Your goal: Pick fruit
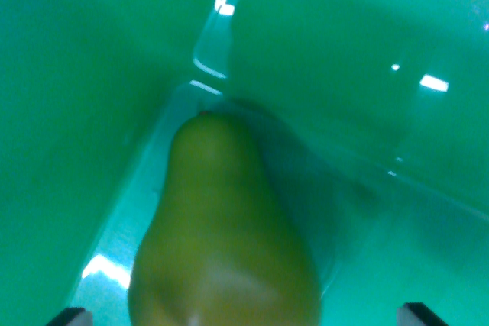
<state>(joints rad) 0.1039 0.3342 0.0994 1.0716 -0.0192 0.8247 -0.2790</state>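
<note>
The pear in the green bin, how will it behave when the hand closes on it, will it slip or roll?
The pear looks smooth and glossy, so it may slip. Its rounded, tapering body could roll or pivot against the green bin wall. It seems firm, probably holding shape under a gentle squeeze.

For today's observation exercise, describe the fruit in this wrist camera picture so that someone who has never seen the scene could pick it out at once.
Start with the glossy green container that fills the whole wrist view. On its floor, near a corner, lies a pear with its narrow end pointing away from the camera. It is the only item inside, and its dull yellow-green skin stands out against the shiny teal walls.
</note>
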